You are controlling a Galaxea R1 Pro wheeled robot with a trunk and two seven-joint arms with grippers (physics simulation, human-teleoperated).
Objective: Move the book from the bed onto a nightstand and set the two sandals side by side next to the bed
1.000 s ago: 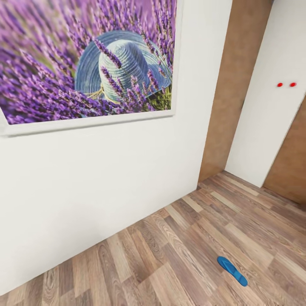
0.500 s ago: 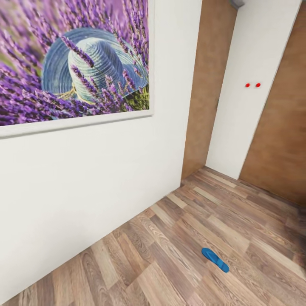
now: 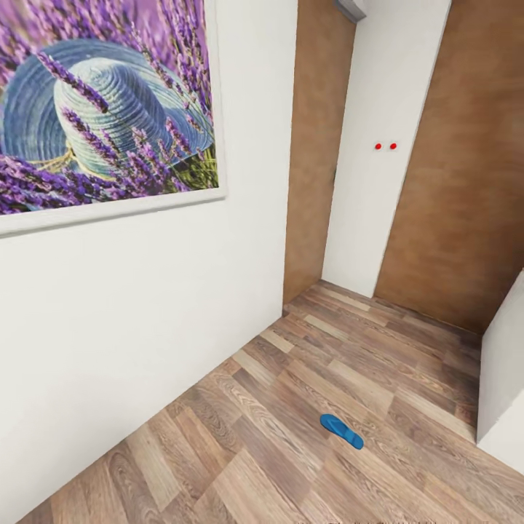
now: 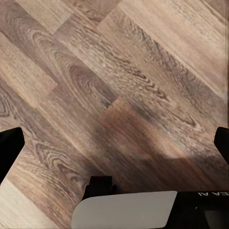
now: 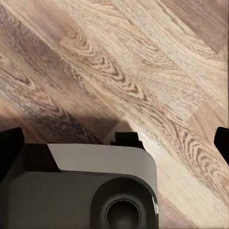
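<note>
One bright-blue sandal (image 3: 341, 431) lies flat on the brown wood-plank floor (image 3: 291, 437), out in the open and some way from the white wall. The book, the bed and the nightstands are out of view. In the left wrist view my left gripper (image 4: 114, 148) hangs over bare planks, its dark fingertips (image 4: 9, 152) far apart at the picture's edges, open and holding nothing. My right gripper (image 5: 114, 143) is likewise open above the floor, with one fingertip (image 5: 9, 143) at each side.
A white wall (image 3: 145, 306) with a large framed lavender-and-hat picture (image 3: 102, 109) runs along the left. Brown panels (image 3: 451, 182) flank a white pillar (image 3: 378, 204) with two red dots. A white corner (image 3: 502, 378) juts in at the right. Robot body parts (image 5: 86, 186) show below the grippers.
The camera has turned to the right: the picture and wall slid left, and the sandal now sits further left and higher in view. A white corner came in at the right.
</note>
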